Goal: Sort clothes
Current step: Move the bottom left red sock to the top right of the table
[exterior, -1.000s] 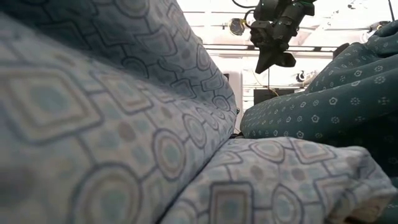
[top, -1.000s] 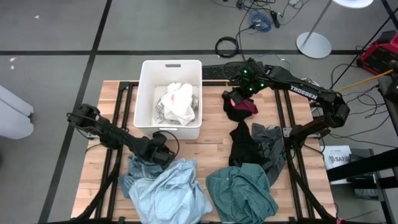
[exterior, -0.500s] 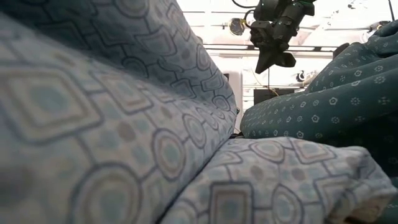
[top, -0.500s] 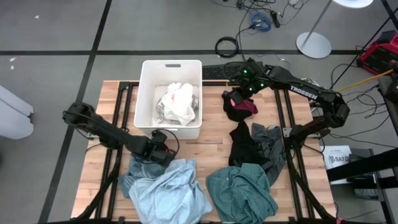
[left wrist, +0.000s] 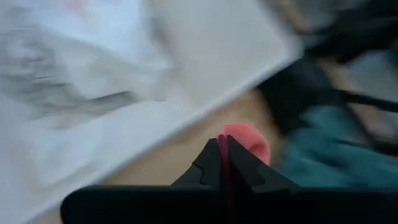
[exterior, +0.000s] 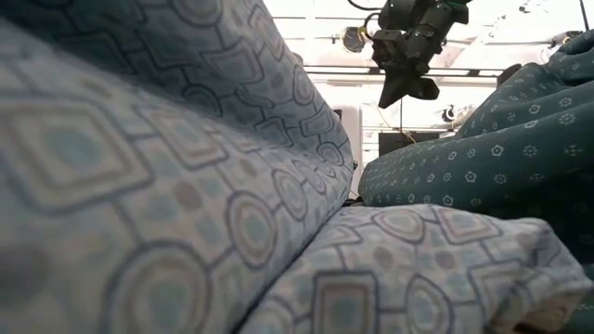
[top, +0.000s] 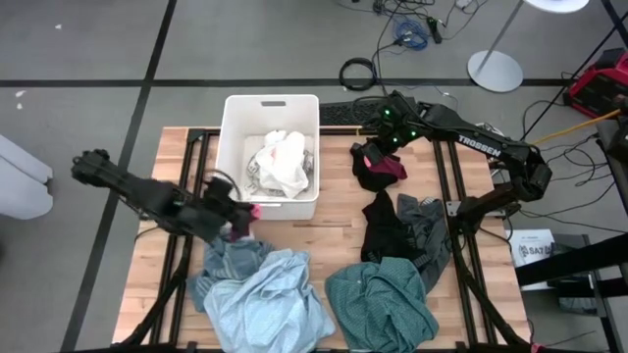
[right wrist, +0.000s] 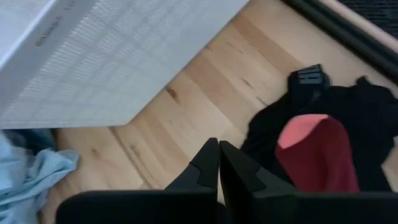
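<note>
The left tool is clamped on a pink garment beside the bin; the right tool – pressed together – hovers over dark clothes near the worktop's far edge.

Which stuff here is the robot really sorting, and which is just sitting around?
For the job:
- light blue garment
- teal garment
- black garment
- red and black garment
- white clothes in the white bin
- small pink piece pinched in the left gripper

Just lying about:
- keyboard
- floor cables
</note>
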